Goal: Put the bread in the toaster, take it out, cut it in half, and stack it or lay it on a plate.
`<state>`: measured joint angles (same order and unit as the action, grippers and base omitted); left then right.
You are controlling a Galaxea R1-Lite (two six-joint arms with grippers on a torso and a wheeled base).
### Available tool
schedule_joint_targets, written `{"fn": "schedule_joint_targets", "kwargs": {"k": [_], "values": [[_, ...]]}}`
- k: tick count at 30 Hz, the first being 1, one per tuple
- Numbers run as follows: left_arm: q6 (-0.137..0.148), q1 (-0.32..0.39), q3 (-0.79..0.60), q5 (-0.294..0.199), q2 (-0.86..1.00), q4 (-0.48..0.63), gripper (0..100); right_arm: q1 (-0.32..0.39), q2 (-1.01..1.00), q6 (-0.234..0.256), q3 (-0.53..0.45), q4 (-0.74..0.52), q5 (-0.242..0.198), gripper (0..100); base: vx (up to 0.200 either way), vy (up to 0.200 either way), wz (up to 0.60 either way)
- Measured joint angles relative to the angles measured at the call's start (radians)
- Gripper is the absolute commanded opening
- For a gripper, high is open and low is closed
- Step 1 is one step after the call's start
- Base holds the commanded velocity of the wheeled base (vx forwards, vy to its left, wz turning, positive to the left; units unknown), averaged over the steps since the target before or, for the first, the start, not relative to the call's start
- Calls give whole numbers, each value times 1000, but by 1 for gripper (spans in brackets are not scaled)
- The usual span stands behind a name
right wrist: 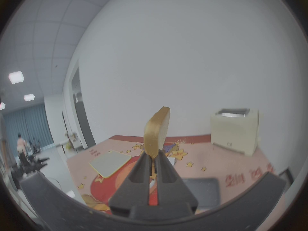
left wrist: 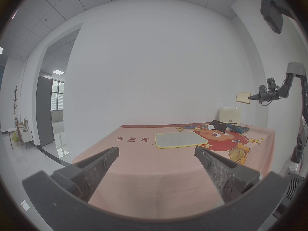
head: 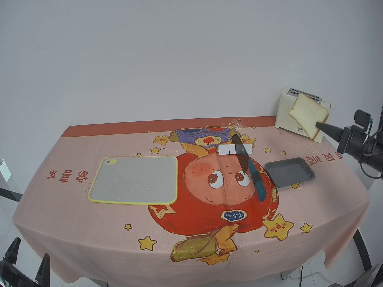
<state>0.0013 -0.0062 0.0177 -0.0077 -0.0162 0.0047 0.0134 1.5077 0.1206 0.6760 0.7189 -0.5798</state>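
Bread (head: pixel 308 115) hangs in the air near the toaster (head: pixel 284 114), over the table's (head: pixel 119 228) far right corner, one edge pinched in my right gripper (head: pixel 320 125). Light, soft, tearable, I reckon: squeeze gently, near the crust. Left gripper (left wrist: pixel 156 151) gapes wide, empty.

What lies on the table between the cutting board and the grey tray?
In the head view, a knife, its blade lying across a white block.
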Motion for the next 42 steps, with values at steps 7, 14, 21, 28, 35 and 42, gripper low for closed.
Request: {"fn": "schedule_joint_targets", "kwargs": {"k": [7, 14, 21, 28, 35, 42], "values": [[-3, 0, 0, 5, 0, 0, 100, 46, -2, -202, 138, -65, -44, 0, 0, -114, 0], [-7, 0, 0, 26, 0, 0, 100, 61, 58, -309, 239, -71, -53, 0, 0, -200, 0], [-7, 0, 0, 29, 0, 0, 100, 93, 129, -368, 300, -73, -77, 0, 0, -200, 0], [-9, 0, 0, 30, 0, 0, 100, 101, 173, -369, 335, -73, -96, 0, 29, -86, 0], [-21, 0, 0, 30, 0, 0, 100, 102, 204, -369, 344, -73, -96, 0, 200, 0, 0], [-20, 0, 0, 30, 0, 0, 100, 120, 235, -369, 380, -76, -98, 0, 29, 0, 0]]}}
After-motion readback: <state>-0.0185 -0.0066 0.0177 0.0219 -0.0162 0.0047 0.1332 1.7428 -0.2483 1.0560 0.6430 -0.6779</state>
